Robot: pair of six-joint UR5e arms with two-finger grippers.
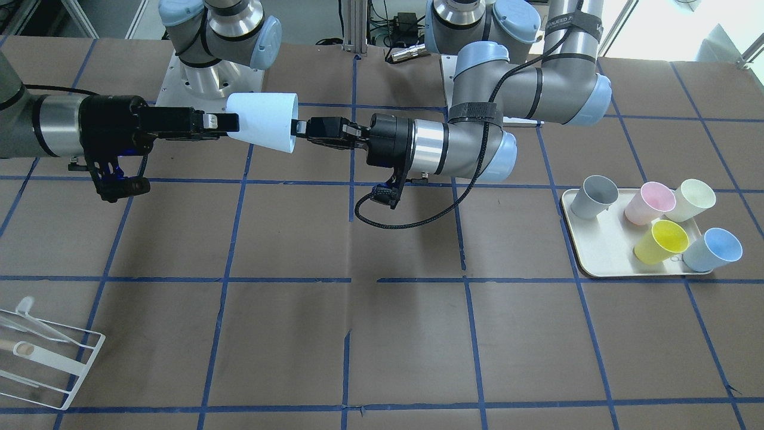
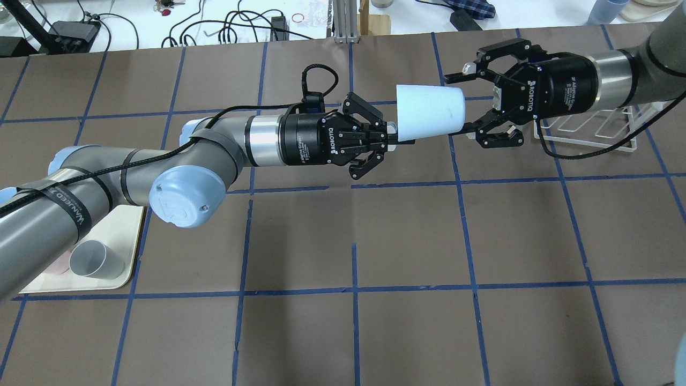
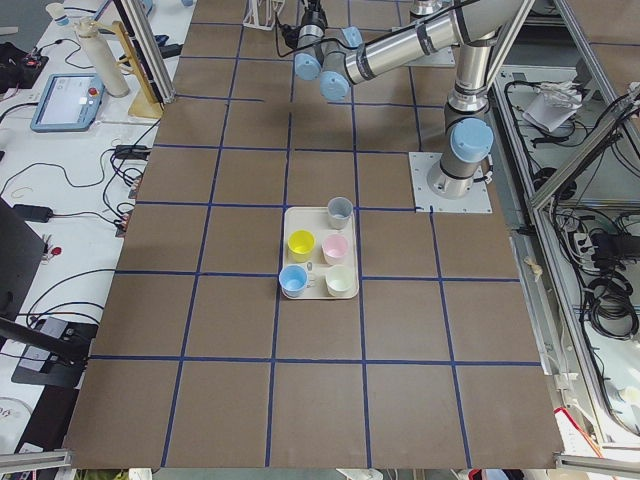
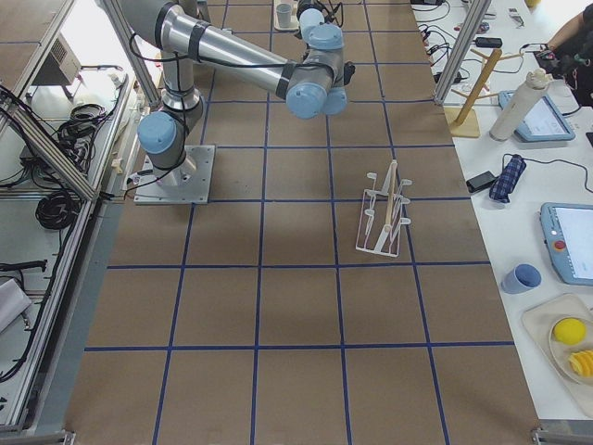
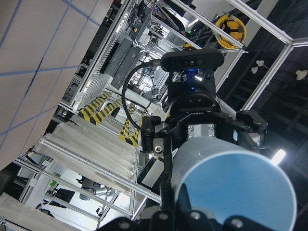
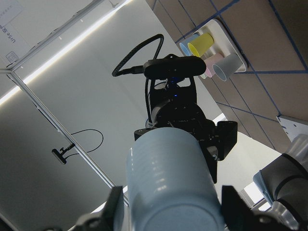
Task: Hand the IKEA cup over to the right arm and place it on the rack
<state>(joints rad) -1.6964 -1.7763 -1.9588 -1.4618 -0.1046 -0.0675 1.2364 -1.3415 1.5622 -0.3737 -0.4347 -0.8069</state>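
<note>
The IKEA cup (image 6: 168,183) is hanging sideways in the air above the bench (image 2: 375,321), with the left hand (image 2: 394,140) pinching its rim and the right hand (image 2: 456,104) spread open around its small end, so the pass is just starting and that hand probably needs squeezing shut next.

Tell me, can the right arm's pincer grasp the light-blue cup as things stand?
Probably yes. The right pincer is open, its fingers either side of the light-blue cup's narrow base end. The left pincer grips only the wide rim end, so the base looks free.
</note>
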